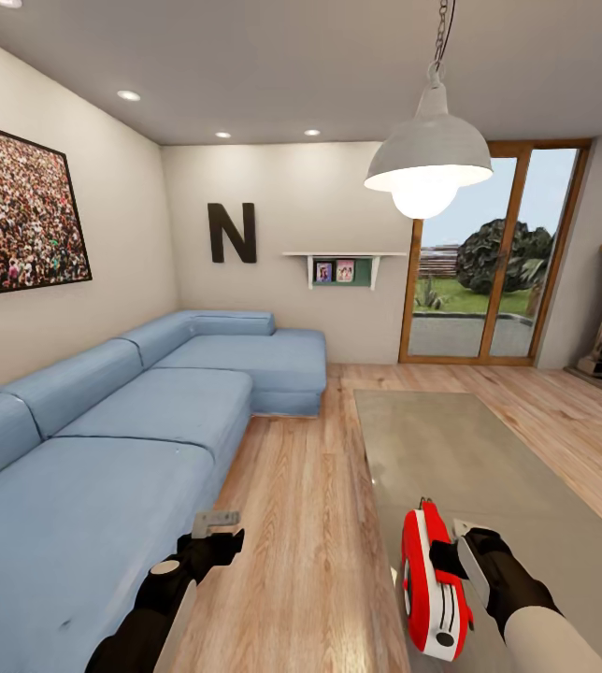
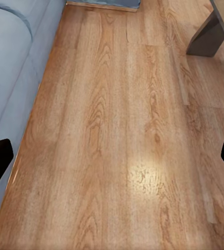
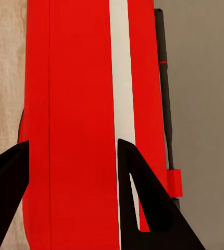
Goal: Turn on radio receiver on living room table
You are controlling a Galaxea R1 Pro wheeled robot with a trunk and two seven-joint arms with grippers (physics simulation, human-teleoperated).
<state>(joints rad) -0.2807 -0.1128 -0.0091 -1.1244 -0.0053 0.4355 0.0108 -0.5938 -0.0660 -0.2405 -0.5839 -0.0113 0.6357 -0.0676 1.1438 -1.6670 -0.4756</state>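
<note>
The red radio receiver [image 1: 432, 584] with white stripes is held up in my right gripper, over the left edge of the glossy grey-beige table [image 1: 474, 439]. In the right wrist view its red body [image 3: 75, 78] runs between the fingers, with a thin black handle along one side. My right gripper [image 1: 451, 553] is closed on the radio, holding it between its fingers. My left gripper [image 1: 217, 525] hangs open over the wood floor [image 2: 122, 135] between sofa and table, holding nothing.
A long blue sectional sofa [image 1: 133, 421] runs along the left wall under a crowd picture [image 1: 16, 210]. A white pendant lamp [image 1: 429, 154] hangs above the table. A black N [image 1: 232, 233], a small shelf [image 1: 343, 266] and glass doors [image 1: 488, 262] line the far wall. The table's grey base [image 2: 208, 36] stands on the floor.
</note>
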